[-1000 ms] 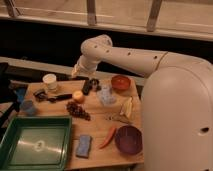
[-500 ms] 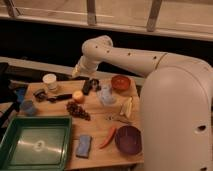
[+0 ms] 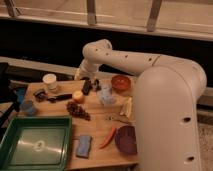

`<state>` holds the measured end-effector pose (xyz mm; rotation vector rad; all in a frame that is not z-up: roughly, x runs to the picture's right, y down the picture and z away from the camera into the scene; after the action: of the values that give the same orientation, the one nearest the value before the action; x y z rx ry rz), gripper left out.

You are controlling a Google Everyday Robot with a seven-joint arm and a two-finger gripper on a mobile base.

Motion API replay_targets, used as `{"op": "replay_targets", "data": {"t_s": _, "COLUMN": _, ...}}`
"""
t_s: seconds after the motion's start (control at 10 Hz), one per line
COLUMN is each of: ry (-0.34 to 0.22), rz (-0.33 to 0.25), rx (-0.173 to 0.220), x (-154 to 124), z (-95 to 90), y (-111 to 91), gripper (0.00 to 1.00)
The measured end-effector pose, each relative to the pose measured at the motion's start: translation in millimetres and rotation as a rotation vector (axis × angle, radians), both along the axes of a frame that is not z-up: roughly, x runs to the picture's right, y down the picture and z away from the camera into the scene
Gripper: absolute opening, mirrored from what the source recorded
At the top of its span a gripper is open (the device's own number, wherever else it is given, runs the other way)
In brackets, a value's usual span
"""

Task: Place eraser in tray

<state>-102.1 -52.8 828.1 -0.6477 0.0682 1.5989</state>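
The green tray (image 3: 36,120) lies at the table's front left with a pale mark at its centre. The eraser (image 3: 40,94), a small dark block, lies at the table's back middle, just behind and right of the orange ball. My gripper (image 3: 88,87) hangs well above the table's back middle, just right of and behind the orange ball (image 3: 78,96). It is above and just behind the eraser and far behind the tray.
A thin black-handled tool (image 3: 60,97) lies just left of the ball. Also on the table are a white cup (image 3: 50,81), blue cup (image 3: 27,107), grapes (image 3: 77,109), clear glass (image 3: 106,95), red-brown bowl (image 3: 120,82), banana (image 3: 127,107), red chili (image 3: 107,138), purple bowl (image 3: 126,139) and blue sponge (image 3: 84,146).
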Motion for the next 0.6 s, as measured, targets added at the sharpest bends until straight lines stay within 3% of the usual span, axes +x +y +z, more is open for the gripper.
{"op": "replay_targets", "data": {"t_s": 0.3, "ry": 0.026, "rz": -0.018, "rx": -0.081, "x": 3.9, "z": 43.2, "y": 24.7, "gripper": 0.65}}
{"op": "replay_targets", "data": {"t_s": 0.6, "ry": 0.021, "rz": -0.005, "rx": -0.123, "x": 3.9, "z": 73.8, "y": 35.1, "gripper": 0.65}}
